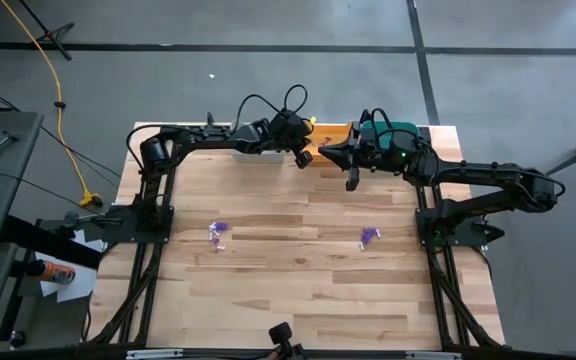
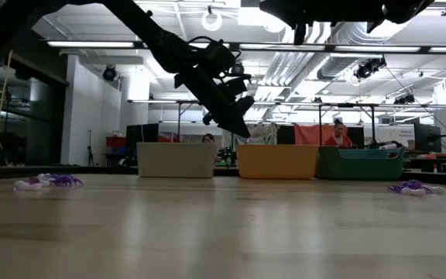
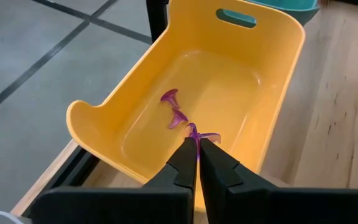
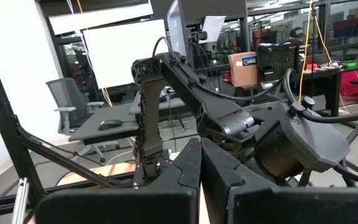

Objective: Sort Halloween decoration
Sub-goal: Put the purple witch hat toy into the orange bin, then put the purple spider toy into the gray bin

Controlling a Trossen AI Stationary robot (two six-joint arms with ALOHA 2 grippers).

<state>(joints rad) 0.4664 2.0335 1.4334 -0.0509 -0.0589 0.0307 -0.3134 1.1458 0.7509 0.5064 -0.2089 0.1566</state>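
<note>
The left gripper [image 3: 197, 155] hung over the orange bin [image 3: 278, 93] at the bench's [image 1: 298, 290] far edge, closed on a purple trinket [image 3: 197, 138] pinched at its fingertips. Two more purple trinkets [image 3: 173, 107] lay on the bin floor just past it. The right gripper [image 1: 352, 166] was closed and held nothing, raised beside the teal bin [image 1: 404, 129]. Two small purple heaps [image 1: 218, 232] [image 1: 369, 237] lay well apart on the bench, near each side.

Three bins [image 2: 277, 161] are lined along the desk's [image 1: 298, 290] far edge. Two trinkets [image 3: 174, 107] lie in the middle bin, below the left end effector [image 3: 198, 149]. Two trinket piles [image 1: 218, 232] are spread apart at mid-desk, left and right.
</note>
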